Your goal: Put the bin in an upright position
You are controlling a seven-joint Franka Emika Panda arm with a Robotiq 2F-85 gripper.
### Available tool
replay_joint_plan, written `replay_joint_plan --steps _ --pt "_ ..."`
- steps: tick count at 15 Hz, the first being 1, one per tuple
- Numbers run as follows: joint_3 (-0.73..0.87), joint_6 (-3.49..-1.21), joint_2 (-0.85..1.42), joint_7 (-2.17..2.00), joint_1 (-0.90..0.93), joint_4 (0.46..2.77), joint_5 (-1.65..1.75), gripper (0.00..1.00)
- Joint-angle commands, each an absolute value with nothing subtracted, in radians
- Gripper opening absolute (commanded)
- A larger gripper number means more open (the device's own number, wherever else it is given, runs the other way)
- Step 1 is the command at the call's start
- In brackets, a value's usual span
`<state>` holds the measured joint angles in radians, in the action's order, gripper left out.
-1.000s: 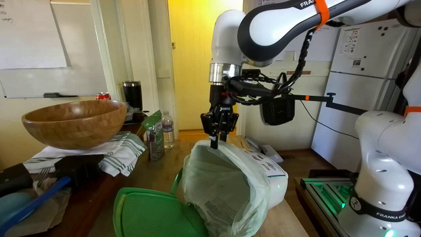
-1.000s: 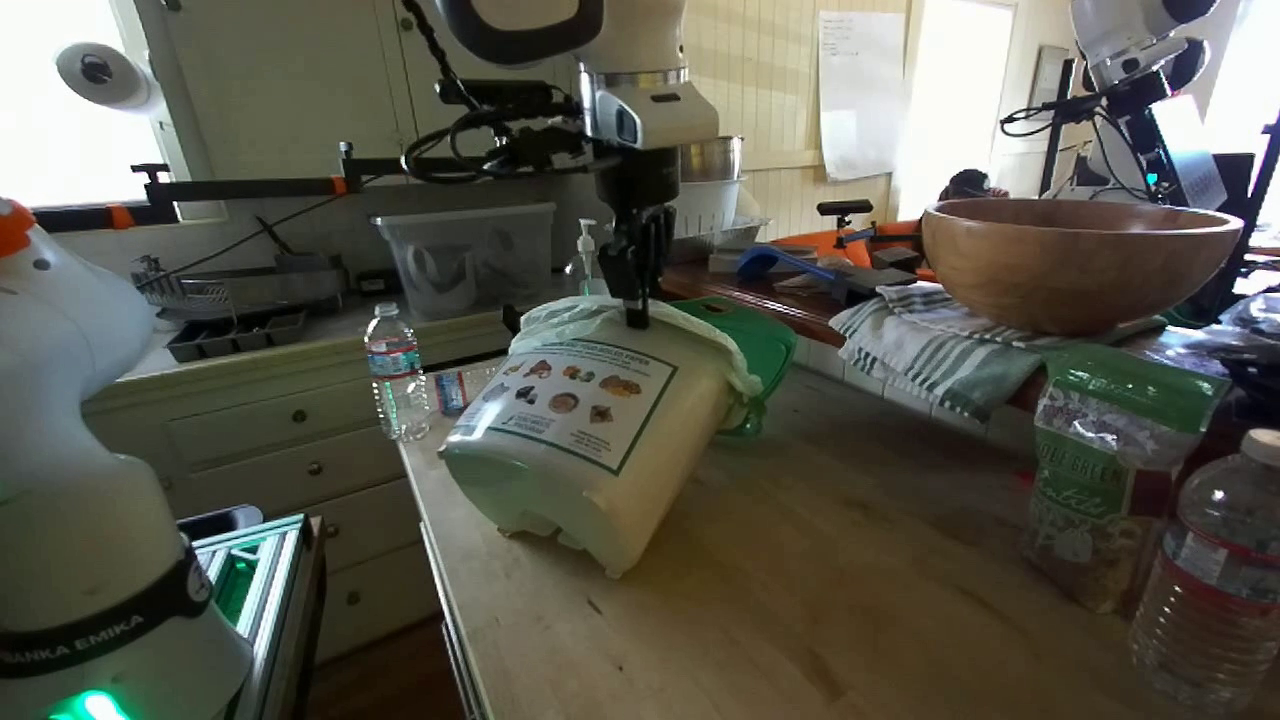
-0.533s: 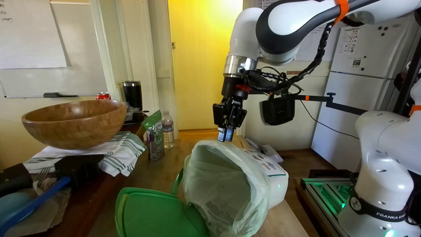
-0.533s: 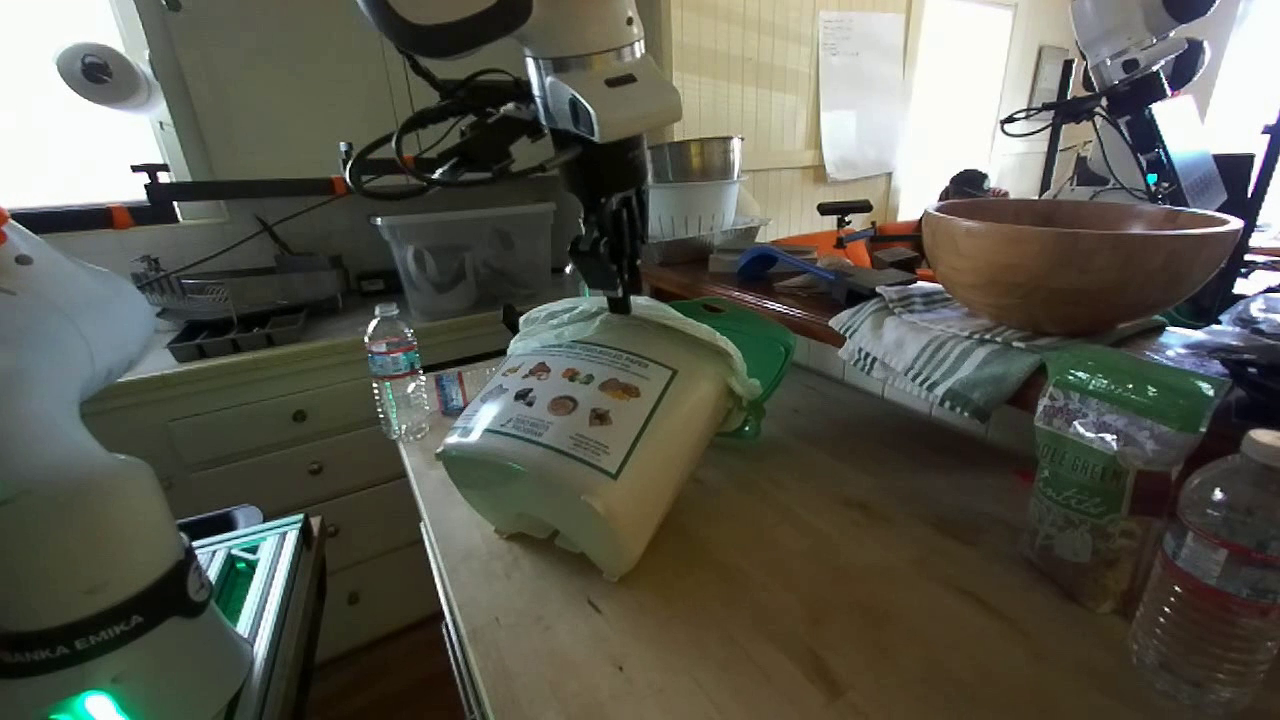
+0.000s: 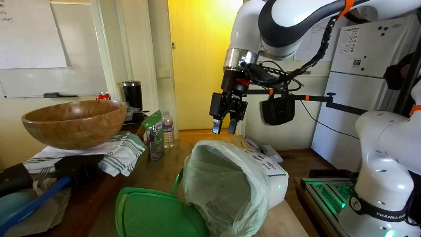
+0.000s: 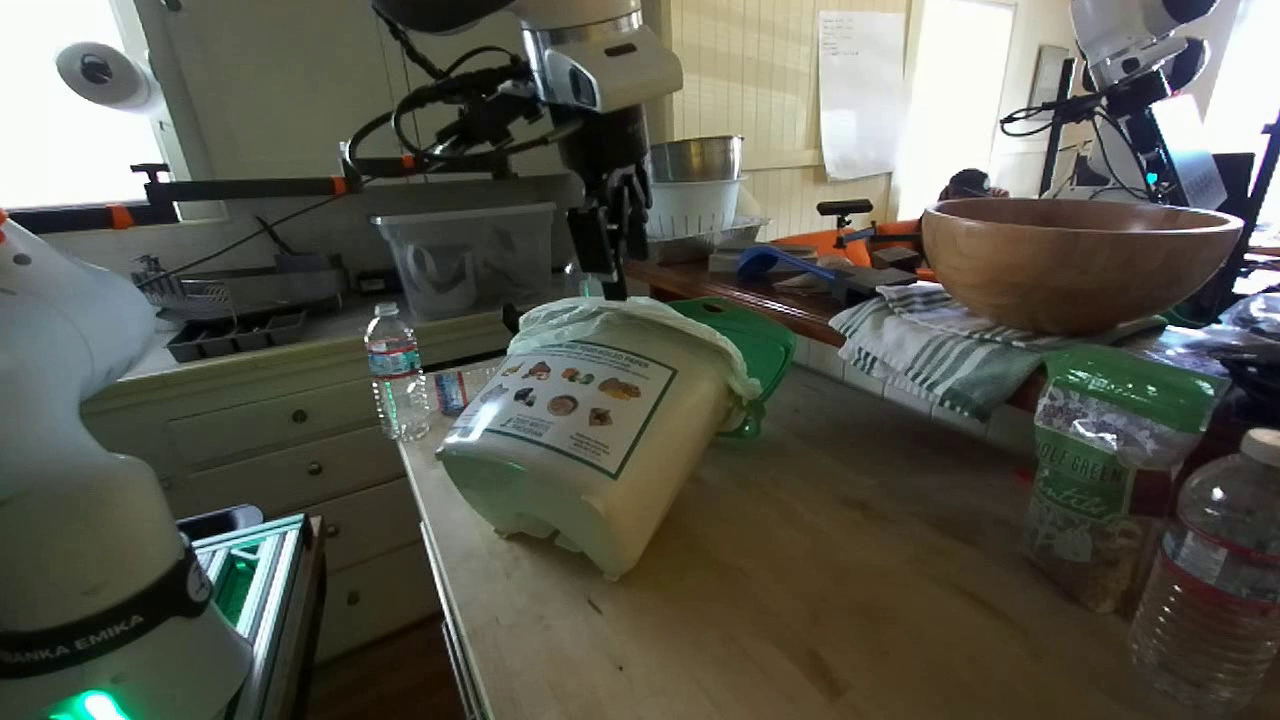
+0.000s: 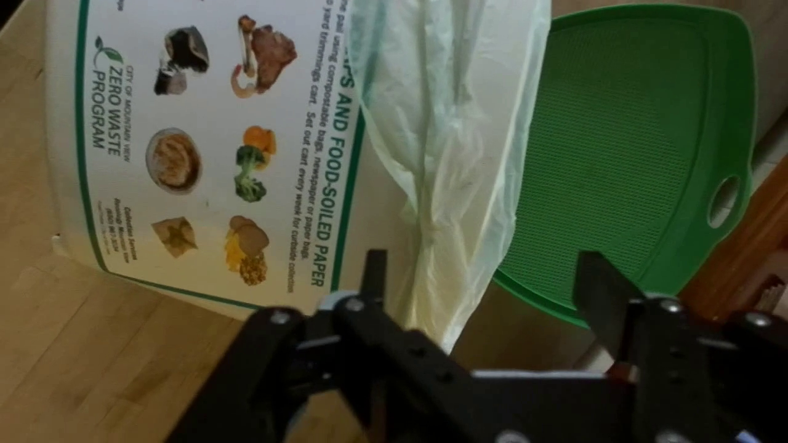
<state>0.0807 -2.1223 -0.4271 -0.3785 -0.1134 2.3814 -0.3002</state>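
The white bin (image 6: pixel 590 420) lies tipped over on the counter, its mouth facing sideways and its printed label turned upward. A pale liner bag (image 5: pixel 223 187) is folded over its rim. Its green lid (image 5: pixel 158 214) hangs open past the mouth, also showing in the wrist view as a green lid (image 7: pixel 622 141). My gripper (image 5: pixel 224 128) is just above the upper rim, apart from it, with its fingers spread and nothing held. In the wrist view the gripper (image 7: pixel 483 258) spans the liner edge and part of the lid from above.
A wooden bowl (image 6: pixel 1080 270) rests on a striped towel (image 6: pixel 930 350) on the raised ledge. On the counter stand a green-topped bag (image 6: pixel 1110 480), a water bottle (image 6: pixel 1215 570) and, behind the bin, a bottle (image 6: pixel 395 375). The counter's edge (image 6: pixel 440 590) runs close by the bin's base.
My gripper has lifted off the bin's rim and tilted, and its fingers have spread apart. The bin has stayed practically where it was, still tipped.
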Motion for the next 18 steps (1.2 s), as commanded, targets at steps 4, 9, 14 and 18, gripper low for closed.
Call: replay_joint_plan --steps 4,9,14,18 --pt "-0.014 -1.837 -0.286 -0.590 -0.157 2.155 -0.072 1.00" --pt "-0.045 -1.634 -0.150 -0.732 -0.136 2.002 0.079 1.00" --pt "-0.041 -1.500 -0.038 -0.740 -0.087 1.910 0.145 1.00" --pt "-0.037 -1.509 0.003 -0.710 -0.051 1.868 0.162 1.00"
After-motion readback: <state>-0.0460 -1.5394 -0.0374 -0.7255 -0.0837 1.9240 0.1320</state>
